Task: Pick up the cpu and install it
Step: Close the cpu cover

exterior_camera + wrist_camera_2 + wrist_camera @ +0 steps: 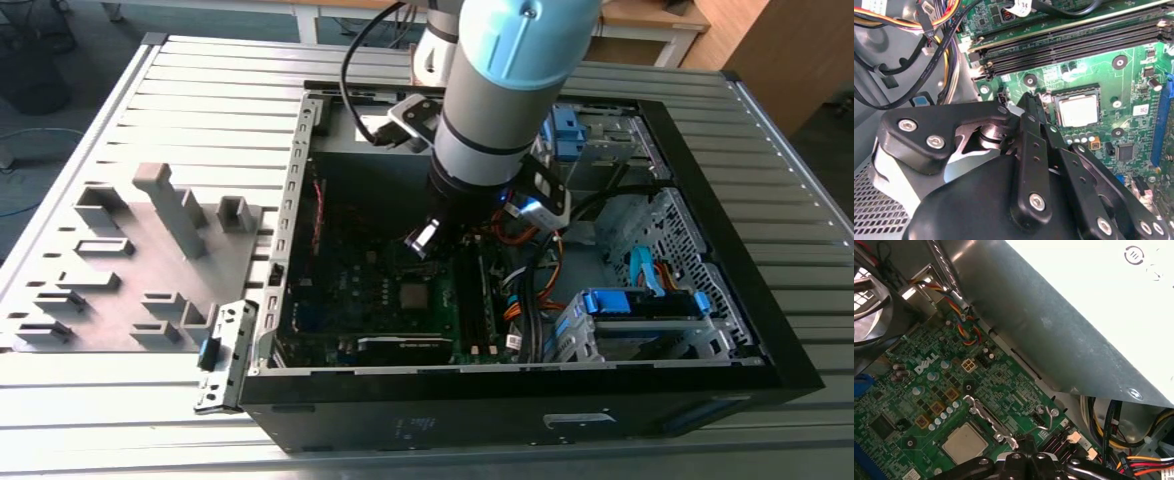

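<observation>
Already seated, the cpu lies flat, silvery top facing up.

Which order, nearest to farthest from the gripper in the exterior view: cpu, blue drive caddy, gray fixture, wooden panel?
1. cpu, on the motherboard by the gripper.
2. blue drive caddy, inside the case on the exterior view's right.
3. gray fixture, outside it on the left.
4. wooden panel, beyond the table.

Open computer case lies on a slatted table beside a gray fixture.
</observation>
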You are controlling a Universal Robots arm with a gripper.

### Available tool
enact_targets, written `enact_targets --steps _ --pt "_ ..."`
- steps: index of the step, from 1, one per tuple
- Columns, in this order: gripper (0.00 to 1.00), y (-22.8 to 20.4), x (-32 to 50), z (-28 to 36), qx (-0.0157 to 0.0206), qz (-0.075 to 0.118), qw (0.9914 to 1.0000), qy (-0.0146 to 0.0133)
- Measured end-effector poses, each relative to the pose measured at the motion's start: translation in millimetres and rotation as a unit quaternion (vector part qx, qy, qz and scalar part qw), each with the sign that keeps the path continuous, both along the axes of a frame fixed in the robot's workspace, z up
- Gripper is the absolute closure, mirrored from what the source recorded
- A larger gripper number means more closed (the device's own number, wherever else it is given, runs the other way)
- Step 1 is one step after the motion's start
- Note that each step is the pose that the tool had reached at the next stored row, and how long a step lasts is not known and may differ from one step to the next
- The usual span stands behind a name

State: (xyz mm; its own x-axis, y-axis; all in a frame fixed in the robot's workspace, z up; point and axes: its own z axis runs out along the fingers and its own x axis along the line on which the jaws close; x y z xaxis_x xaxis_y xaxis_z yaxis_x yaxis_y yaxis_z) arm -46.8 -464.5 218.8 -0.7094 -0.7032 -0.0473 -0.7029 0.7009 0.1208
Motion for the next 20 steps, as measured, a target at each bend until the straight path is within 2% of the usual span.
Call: enact_targets --steps 20 --pt "0.89 -6.2 0.0 7.6 0.0029 0.001 1.0 0.0"
